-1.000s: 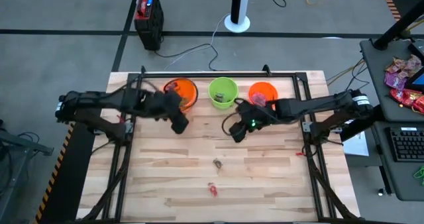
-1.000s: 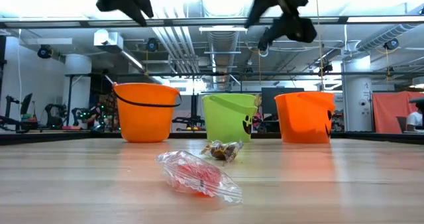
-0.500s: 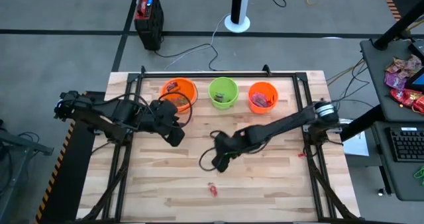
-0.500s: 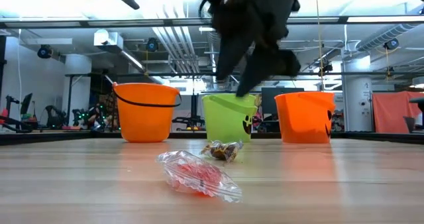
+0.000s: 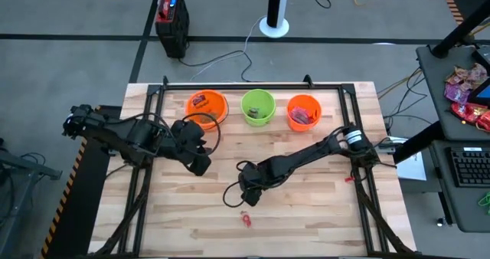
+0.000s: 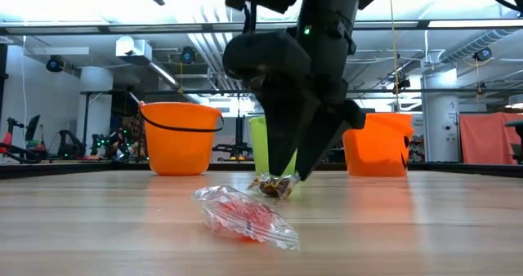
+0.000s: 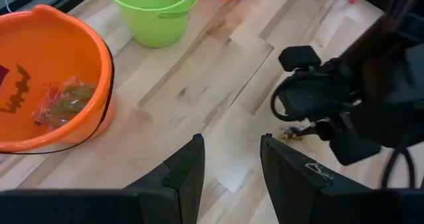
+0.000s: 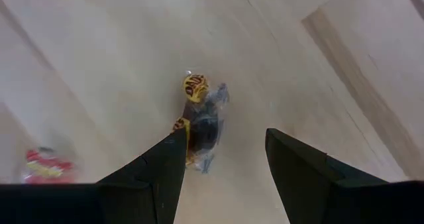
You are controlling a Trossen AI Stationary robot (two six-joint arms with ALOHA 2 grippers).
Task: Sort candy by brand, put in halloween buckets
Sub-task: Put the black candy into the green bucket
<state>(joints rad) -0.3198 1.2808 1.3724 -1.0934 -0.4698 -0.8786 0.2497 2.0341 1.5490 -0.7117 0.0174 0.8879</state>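
Brown-and-gold candy [image 8: 199,126] lay on the bench [image 5: 306,213] near its middle, and your right hand [image 8: 222,163] hung directly over it, fingers spread with the wrapper between them; it held nothing and no contact showed. The step in hand appeared to be the pickup of this piece. The next move would have called for a short descent until the fingertips [image 8: 173,159] bracketed the wrapper at bench level, then a close on its dark body rather than its twisted end. A red packet [image 6: 245,216] lay just nearer the front edge, apart from the brown piece, and waited its turn. Three buckets stood in a row at the far side: the left orange bucket [image 5: 207,106] already held reddish packets, the green bucket [image 5: 258,106] held something too small to name, and the right orange bucket [image 5: 304,110] held pink ones. Your left hand [image 7: 232,159] hovered in front of the left orange bucket, fingers apart and empty.
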